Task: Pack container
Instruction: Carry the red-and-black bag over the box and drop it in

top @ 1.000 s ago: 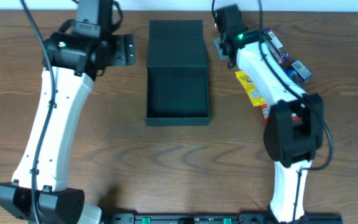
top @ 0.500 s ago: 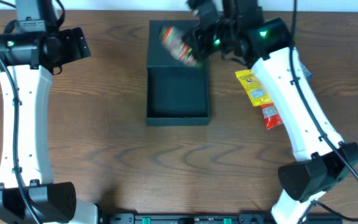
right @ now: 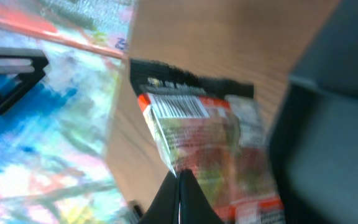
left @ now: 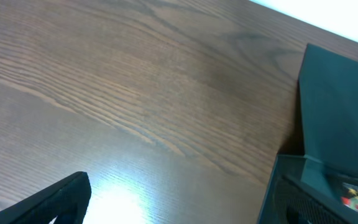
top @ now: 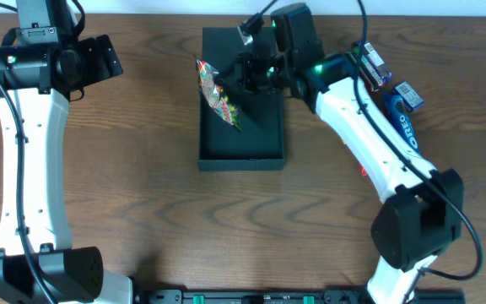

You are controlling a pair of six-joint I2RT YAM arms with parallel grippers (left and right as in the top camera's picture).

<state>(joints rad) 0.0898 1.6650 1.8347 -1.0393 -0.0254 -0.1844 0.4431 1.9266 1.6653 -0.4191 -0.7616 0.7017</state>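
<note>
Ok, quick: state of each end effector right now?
Left end effector: open, holding nothing.
Right end effector: shut on a snack packet, over the container.

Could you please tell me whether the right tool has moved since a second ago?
Yes. The right tool, shut on a snack packet, moved leftward from beside the container to above it.

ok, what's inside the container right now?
The container floor that shows is bare. A packet, held by the right gripper, hangs over its back-left; whatever lies beneath is hidden.
</note>
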